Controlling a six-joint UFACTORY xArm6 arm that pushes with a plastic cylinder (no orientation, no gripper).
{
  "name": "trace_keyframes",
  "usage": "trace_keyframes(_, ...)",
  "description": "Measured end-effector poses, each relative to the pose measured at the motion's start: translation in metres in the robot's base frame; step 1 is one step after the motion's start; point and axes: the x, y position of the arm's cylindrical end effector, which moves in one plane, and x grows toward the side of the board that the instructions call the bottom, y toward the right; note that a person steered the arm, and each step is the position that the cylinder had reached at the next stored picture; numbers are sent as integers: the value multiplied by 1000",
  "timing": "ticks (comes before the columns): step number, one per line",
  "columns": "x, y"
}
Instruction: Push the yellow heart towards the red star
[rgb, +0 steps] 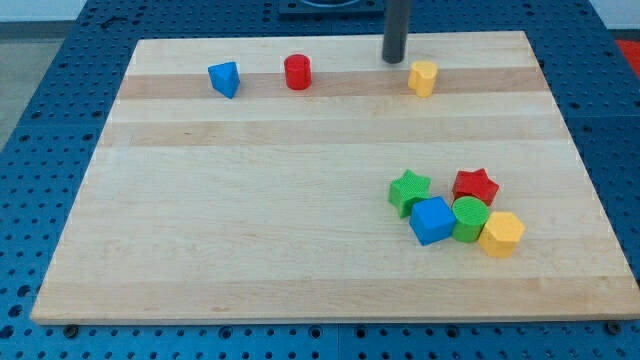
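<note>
Claw absent: my tip (394, 58) stood upper-left of the yellow heart (423, 77); pushing it down-right toward the red star (475, 186) appeared advisable.

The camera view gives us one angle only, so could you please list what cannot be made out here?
- Camera view: the rod above my tip is cut off by the view's top edge.
- The green cylinder is partly covered by the blue cube and yellow hexagonal block.
- The red star has its lower points hidden behind the green cylinder.
</note>
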Motion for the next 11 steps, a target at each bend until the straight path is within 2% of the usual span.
trace_keyframes(1,9,55)
trace_keyframes(2,52,33)
trace_keyframes(3,54,-12)
trace_keyframes(4,48,-31)
trace_keyframes(7,105,-36)
trace_keyframes(9,116,5)
trace_keyframes(11,165,31)
